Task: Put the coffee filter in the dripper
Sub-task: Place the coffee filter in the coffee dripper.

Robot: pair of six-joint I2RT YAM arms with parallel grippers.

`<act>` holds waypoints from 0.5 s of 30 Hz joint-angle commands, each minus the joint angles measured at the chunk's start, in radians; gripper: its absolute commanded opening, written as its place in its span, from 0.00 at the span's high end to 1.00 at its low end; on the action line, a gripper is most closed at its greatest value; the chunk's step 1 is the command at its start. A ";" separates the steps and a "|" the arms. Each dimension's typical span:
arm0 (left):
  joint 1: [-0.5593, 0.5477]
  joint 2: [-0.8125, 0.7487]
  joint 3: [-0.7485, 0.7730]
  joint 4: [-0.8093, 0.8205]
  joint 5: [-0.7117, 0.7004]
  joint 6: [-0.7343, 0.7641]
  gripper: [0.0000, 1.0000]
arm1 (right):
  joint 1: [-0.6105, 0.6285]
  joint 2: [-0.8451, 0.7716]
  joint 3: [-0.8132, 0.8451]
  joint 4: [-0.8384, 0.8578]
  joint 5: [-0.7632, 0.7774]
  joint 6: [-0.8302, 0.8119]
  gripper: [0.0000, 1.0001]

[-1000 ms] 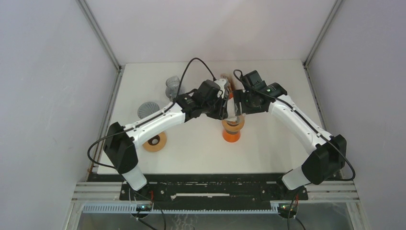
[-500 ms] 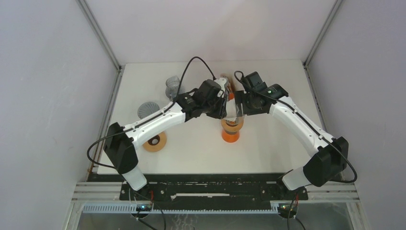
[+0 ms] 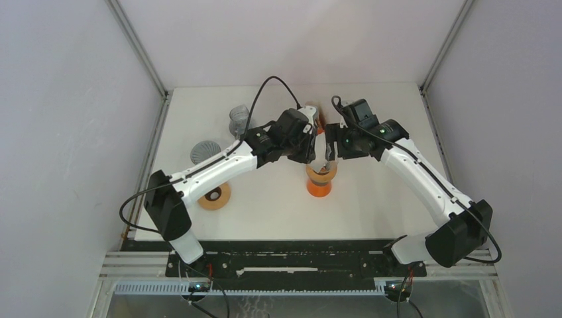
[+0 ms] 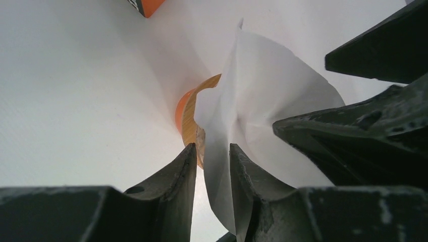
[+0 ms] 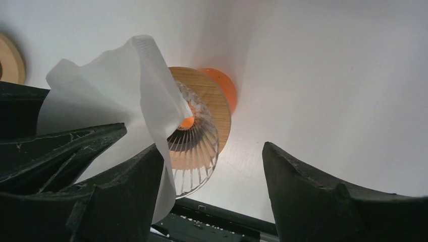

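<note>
Your left gripper (image 4: 212, 169) pinches the filter (image 4: 262, 96) by its edge. The filter hangs crumpled just over the dripper (image 5: 197, 146), not seated. Your right gripper (image 5: 212, 171) stands wide open beside it.

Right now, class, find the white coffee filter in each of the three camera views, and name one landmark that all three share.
Top external: coffee filter at centre, just above the dripper.
Left wrist: coffee filter right of centre, fanned out; dripper behind it.
Right wrist: coffee filter upper left, crumpled; dripper at centre.
Shared landmark: the dripper's wooden ring.
</note>
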 commanded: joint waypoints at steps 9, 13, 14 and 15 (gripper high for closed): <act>-0.017 0.013 0.080 0.010 -0.006 0.008 0.67 | -0.004 0.021 -0.011 0.108 -0.093 0.041 0.12; -0.017 0.012 0.080 0.008 -0.007 0.009 0.68 | -0.003 0.049 -0.016 0.115 -0.080 0.045 0.11; -0.017 0.014 0.080 0.007 -0.007 0.009 0.68 | -0.003 0.055 -0.017 0.116 -0.077 0.046 0.11; -0.017 0.014 0.082 0.006 -0.009 0.010 0.68 | -0.002 0.061 -0.017 0.116 -0.071 0.046 0.11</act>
